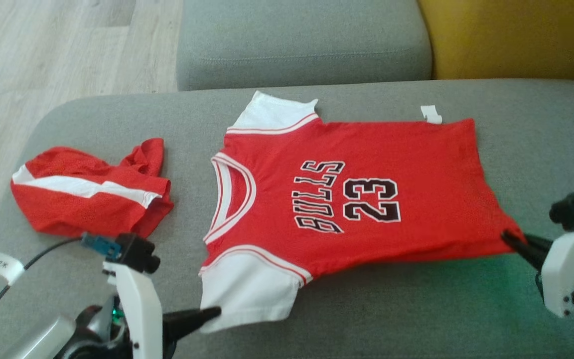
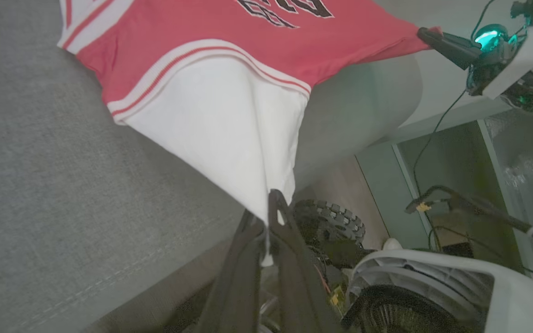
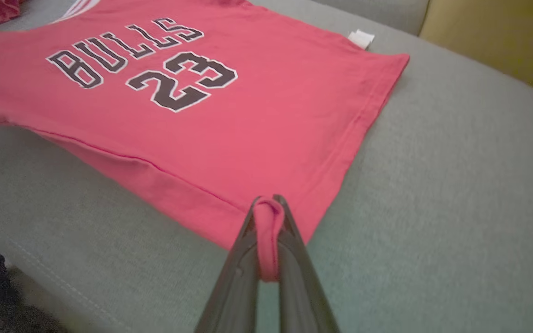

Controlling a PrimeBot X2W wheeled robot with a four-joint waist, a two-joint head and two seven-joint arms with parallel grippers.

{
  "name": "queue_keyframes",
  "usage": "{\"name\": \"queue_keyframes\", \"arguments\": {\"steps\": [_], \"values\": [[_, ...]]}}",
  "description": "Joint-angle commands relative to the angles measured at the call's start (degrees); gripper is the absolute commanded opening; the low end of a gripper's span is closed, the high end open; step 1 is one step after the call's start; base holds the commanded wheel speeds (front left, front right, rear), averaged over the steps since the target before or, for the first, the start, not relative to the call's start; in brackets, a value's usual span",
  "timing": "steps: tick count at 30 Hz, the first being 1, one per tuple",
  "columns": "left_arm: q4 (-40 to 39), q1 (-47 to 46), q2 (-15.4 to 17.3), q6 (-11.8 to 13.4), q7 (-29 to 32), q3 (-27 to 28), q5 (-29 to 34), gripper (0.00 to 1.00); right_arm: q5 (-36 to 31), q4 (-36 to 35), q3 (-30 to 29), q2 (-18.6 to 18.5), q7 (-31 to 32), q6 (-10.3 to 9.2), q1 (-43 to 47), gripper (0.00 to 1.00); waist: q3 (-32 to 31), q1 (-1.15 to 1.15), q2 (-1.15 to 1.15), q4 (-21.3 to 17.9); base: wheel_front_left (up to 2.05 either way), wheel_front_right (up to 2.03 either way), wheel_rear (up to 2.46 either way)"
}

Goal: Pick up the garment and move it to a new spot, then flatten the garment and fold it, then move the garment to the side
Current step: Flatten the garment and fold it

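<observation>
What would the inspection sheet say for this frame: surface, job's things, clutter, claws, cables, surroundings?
Surface: grey fabric sofa seat.
Job's things: red jersey spread print-up, its near edge held between the two claws; white label at its far hem corner.
Clutter: crumpled red shorts left of the jersey, apart from it.
Claws: left claw shut on the corner of the white sleeve; right claw shut on the near corner of the hem.
Cables: black cable with a white tag, beside the left arm.
Surroundings: wood floor, grey backrest, yellow cushion.
</observation>
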Motion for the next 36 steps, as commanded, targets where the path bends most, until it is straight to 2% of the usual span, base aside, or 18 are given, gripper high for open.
{"name": "queue_keyframes", "arguments": {"steps": [1,9,14,22,29,36], "values": [[-2.74,-2.34,3.12,0.35,0.53,2.57,-0.63,0.00,1.41,-1.27,-0.51,-3.16,0.66,-0.04,1.47,0.00,-0.41,0.00,-0.01,-0.20,0.00,0.00,0.00],[-8.14,-0.35,6.31,1.61,3.19,2.98,-2.90,0.00,4.89,-7.80,-0.48,-7.62,5.91,-0.04,4.23,0.00,-0.48,0.00,-0.01,-0.98,0.00,0.00,0.00],[-8.08,-1.95,6.44,2.20,1.91,3.77,-0.77,0.00,5.22,-9.20,-0.48,-8.08,7.01,-0.04,2.61,0.00,0.58,0.00,-0.01,-1.87,0.00,0.00,0.00],[-4.53,-8.14,4.81,1.91,2.37,4.22,1.67,0.00,5.42,-8.98,-0.54,-6.20,8.76,-0.04,-1.75,0.00,2.92,0.00,-0.01,-2.92,0.00,0.00,0.00],[4.00,-18.54,1.39,-0.02,4.56,3.26,5.02,0.00,3.03,-7.48,-0.51,-3.92,10.55,-0.04,-6.74,0.00,6.94,0.00,-0.01,-3.88,0.00,0.00,0.00],[12.63,-26.09,-1.93,-2.29,4.07,1.91,8.71,0.00,1.30,-5.15,-0.49,-1.71,11.29,-0.04,-9.31,0.00,9.68,0.00,-0.01,-5.04,0.00,0.00,0.00]]}}
